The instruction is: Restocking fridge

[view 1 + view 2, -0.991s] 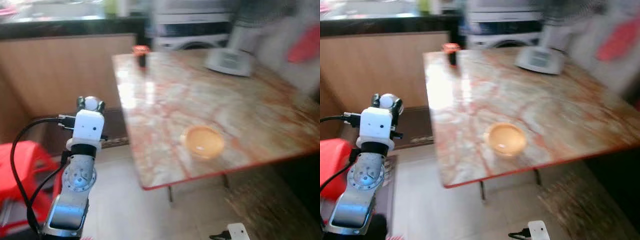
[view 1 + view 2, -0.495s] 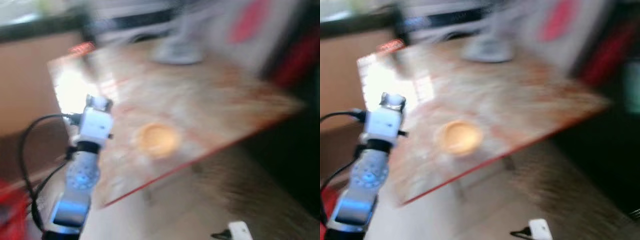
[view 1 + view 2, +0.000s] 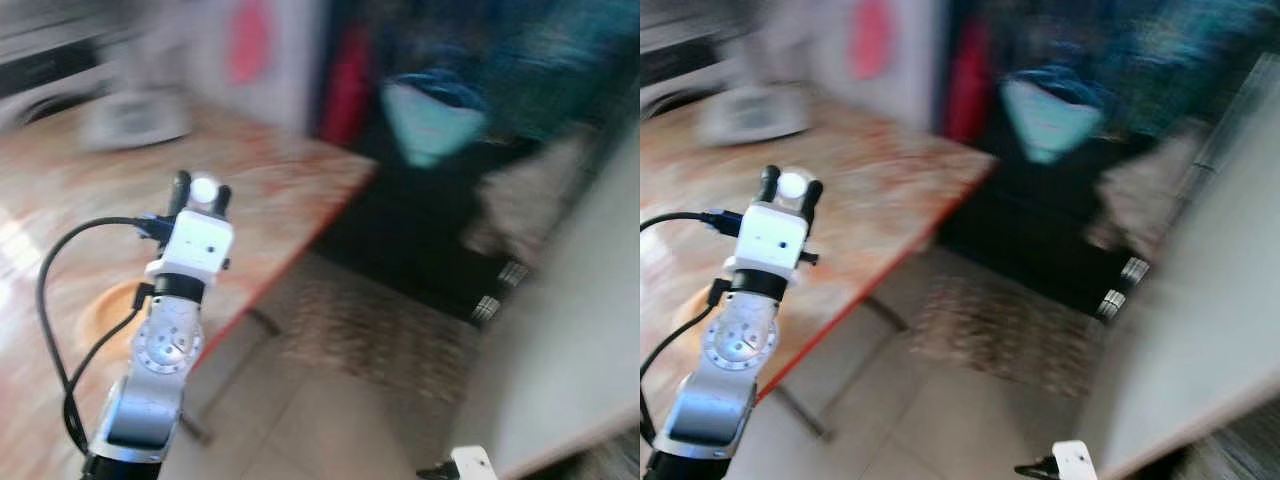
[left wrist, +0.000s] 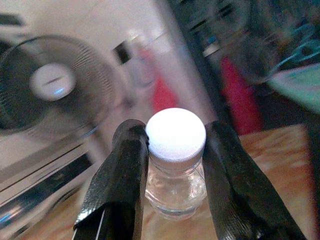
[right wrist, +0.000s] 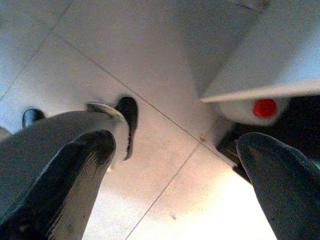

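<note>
Right gripper (image 5: 172, 165) hanging above pale floor tiles (image 5: 150, 75)

Its two black fingers (image 5: 75, 170) stand spread wide apart, nothing between them; past them lies a white panel edge (image 5: 270, 90) with a red round spot (image 5: 264, 107) just beneath.

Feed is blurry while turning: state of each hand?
Left hand: closed on a white-capped clear bottle.
Right hand: open, holding nothing.

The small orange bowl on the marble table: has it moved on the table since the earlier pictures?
Cannot tell. The orange bowl lies near the marble table's red front edge as before, now partly behind the left gripper's arm; the whole blurred picture has shifted, so the camera turned.
</note>
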Tool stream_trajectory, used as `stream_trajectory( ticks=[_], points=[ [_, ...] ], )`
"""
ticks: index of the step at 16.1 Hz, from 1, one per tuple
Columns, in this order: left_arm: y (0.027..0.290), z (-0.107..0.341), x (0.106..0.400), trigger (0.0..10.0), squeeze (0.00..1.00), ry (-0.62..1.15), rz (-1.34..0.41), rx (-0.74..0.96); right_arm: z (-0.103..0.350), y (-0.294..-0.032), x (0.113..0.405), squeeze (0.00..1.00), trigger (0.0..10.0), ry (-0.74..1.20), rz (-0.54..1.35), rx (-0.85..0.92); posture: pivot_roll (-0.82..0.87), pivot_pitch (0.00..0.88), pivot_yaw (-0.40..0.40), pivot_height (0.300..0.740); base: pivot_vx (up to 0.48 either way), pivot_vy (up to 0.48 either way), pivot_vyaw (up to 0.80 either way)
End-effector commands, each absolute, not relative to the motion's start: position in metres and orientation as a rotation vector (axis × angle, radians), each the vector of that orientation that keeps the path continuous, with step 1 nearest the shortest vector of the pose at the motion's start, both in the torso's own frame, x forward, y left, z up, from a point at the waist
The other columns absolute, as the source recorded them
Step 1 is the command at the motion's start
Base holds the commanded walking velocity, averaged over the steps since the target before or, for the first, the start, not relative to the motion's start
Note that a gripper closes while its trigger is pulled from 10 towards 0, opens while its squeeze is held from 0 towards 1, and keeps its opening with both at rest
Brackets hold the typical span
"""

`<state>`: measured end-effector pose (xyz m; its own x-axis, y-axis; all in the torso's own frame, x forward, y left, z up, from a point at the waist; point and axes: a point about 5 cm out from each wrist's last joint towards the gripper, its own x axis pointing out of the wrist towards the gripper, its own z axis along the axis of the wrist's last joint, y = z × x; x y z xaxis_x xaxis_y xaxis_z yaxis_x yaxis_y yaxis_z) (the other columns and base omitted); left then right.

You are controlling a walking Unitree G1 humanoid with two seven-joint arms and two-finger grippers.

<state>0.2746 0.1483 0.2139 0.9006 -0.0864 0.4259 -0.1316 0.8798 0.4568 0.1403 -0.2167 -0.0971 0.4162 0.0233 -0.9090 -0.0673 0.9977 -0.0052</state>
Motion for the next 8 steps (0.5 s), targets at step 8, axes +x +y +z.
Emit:
stream_trajectory(
  ticks=[8],
  points=[
    [0.142,0.2184,0.2733,10.0,0.0,-0.489,-0.034,0.529,-0.096,-0.2194,0.1421,0.0,10.0,1.136,0.054,-0.043,0.1,0.0,-0.044,0.74,0.0,-0.035,-0.8]
  ],
)
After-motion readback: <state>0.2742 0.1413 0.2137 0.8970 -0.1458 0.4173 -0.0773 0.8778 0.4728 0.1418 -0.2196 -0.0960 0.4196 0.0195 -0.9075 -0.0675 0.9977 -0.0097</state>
